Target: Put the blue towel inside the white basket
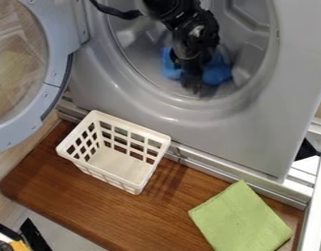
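1. The blue towel lies in the drum of the washing machine, behind the gripper and showing on both sides of it. I cannot tell whether the gripper is clamped on the towel or free of it.
2. The towel looks light and limp; it should give under a pinch and sag once lifted, with little risk of breaking. A bunched fold near its middle, close to the gripper, seems the best hold; a thin edge could slip out or leave a long tail dragging over the drum's lip.
3. Its surface looks soft and matt, its outline rumpled, against smooth, hard grey walls curving around the gripper.
4. The white basket, below the gripper and toward the view's left, looks like moulded plastic: a rounded rectangle, open-topped, with gridded sides. Loose cloth could catch on its rim.
5. Farther below the gripper, toward the view's right, a green cloth lies flat with straight edges on a glossy, brown-grained board.
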Action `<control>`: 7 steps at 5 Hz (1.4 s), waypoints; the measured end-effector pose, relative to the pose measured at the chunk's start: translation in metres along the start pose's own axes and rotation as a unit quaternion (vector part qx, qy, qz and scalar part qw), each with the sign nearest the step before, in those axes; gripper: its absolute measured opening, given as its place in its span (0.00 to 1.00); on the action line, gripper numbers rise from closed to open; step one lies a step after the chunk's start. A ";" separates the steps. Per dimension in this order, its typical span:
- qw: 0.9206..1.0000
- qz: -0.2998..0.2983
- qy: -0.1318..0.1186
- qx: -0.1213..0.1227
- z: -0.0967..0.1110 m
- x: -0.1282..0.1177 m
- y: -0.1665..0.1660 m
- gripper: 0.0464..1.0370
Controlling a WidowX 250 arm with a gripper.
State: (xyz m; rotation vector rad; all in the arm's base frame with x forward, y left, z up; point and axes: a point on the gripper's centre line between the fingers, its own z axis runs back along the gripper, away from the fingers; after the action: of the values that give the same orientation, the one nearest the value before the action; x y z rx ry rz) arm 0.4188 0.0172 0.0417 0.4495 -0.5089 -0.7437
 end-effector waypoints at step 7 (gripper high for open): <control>0.998 0.061 -0.003 -0.035 0.091 -0.029 -0.024 0.05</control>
State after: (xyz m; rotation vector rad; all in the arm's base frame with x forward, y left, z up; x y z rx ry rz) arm 0.3355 0.0045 0.0923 0.3483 -0.5094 -0.6424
